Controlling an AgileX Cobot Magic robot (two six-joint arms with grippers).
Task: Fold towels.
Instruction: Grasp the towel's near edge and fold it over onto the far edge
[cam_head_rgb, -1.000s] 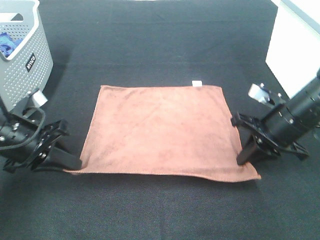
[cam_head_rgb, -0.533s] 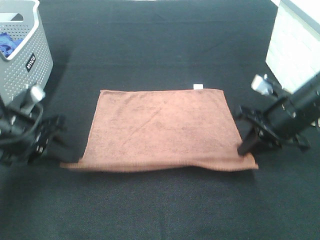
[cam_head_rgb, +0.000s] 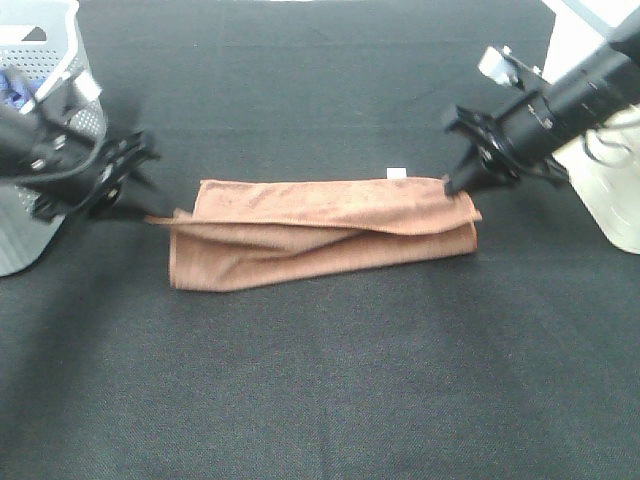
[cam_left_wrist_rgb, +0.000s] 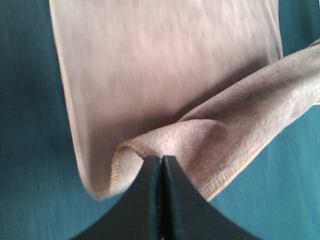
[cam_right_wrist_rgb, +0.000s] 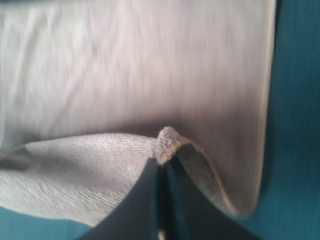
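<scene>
The reddish-brown towel (cam_head_rgb: 320, 235) lies on the black table, its near half carried over toward the far edge so it forms a long doubled strip. A small white tag (cam_head_rgb: 396, 172) shows on the far edge. My left gripper (cam_head_rgb: 152, 215) is shut on the towel's left corner (cam_left_wrist_rgb: 150, 150), held just above the far-left edge. My right gripper (cam_head_rgb: 452, 185) is shut on the right corner (cam_right_wrist_rgb: 167, 145), over the far-right edge. Both wrist views show the pinched hem with the lower layer (cam_left_wrist_rgb: 160, 60) (cam_right_wrist_rgb: 140, 65) beneath.
A grey perforated basket (cam_head_rgb: 50, 130) stands at the far left behind my left arm. A white box (cam_head_rgb: 610, 190) stands at the far right beside my right arm. The black table (cam_head_rgb: 320, 380) stretches in front of the towel.
Both grippers have lifted the towel's near corners and carried them away from the front edge to the far edge, folding the towel over itself.
</scene>
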